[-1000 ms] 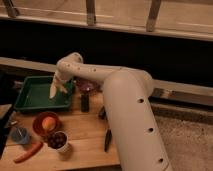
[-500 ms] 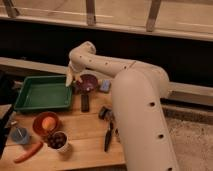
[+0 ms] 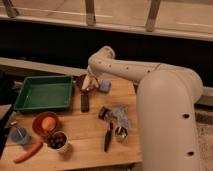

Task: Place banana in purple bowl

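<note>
The purple bowl (image 3: 81, 83) sits on the wooden table just right of the green tray. My gripper (image 3: 89, 83) hangs at the end of the white arm, directly over the bowl's right half. A pale yellow piece, the banana (image 3: 90, 80), shows at the gripper's tip above the bowl, and the gripper is shut on it. The arm hides most of the bowl's right side, so I cannot tell whether the banana touches the bowl.
A green tray (image 3: 44, 93) lies at the left. In front stand an orange-red bowl (image 3: 37, 126) with a round orange fruit, a white cup of dark fruit (image 3: 59, 141), a carrot (image 3: 27, 152) and a blue cup (image 3: 20, 135). A dark block (image 3: 85, 102), blue sponge (image 3: 105, 86) and crumpled bag (image 3: 117, 116) lie near the purple bowl.
The gripper has carried the banana rightward from above the green tray to above the purple bowl. Nothing else on the table has moved.
</note>
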Controlling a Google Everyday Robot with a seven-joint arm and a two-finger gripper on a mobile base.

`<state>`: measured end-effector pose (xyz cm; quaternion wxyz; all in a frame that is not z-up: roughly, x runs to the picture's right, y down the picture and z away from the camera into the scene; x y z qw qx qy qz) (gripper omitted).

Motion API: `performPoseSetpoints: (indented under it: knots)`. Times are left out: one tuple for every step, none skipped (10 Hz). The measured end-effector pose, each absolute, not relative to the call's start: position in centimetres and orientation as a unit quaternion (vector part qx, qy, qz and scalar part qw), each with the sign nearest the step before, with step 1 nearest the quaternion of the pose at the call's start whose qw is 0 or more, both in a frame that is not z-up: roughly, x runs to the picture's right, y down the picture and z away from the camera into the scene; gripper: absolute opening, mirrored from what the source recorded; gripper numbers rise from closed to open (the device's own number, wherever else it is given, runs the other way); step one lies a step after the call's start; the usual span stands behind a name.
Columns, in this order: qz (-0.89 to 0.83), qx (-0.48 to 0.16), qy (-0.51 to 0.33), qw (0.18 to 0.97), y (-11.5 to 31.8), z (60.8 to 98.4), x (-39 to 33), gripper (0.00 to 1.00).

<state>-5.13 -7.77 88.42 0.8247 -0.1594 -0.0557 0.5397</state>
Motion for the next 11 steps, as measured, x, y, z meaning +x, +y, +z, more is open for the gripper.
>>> performPoseSetpoints:
  knots:
    - [0.543,-0.162,-0.056,0.822,-7.2,88.5,-4.7,0.0]
    - [0.546,-0.164,-0.058,0.819,-6.9,88.6,-4.1,0.0]
    - [0.546,-0.167,-0.064,0.818,-6.8,88.7,-4.5,0.0]
    - [0.545,-0.168,-0.068,0.818,-7.0,88.9,-5.0,0.0]
    - [0.543,-0.171,-0.074,0.818,-7.3,89.3,-6.1,0.0]
    - [0.542,-0.175,-0.079,0.818,-7.6,89.9,-7.7,0.0]
    - [0.54,-0.181,-0.085,0.817,-8.1,90.6,-9.9,0.02]
    - [0.538,-0.189,-0.09,0.817,-8.4,91.6,-12.3,0.1]
    - [0.538,-0.195,-0.094,0.815,-8.7,92.4,-14.0,0.21]
    - [0.538,-0.195,-0.094,0.814,-8.8,93.0,-14.6,0.29]
    - [0.543,-0.194,-0.093,0.812,-9.1,93.2,-15.2,0.39]
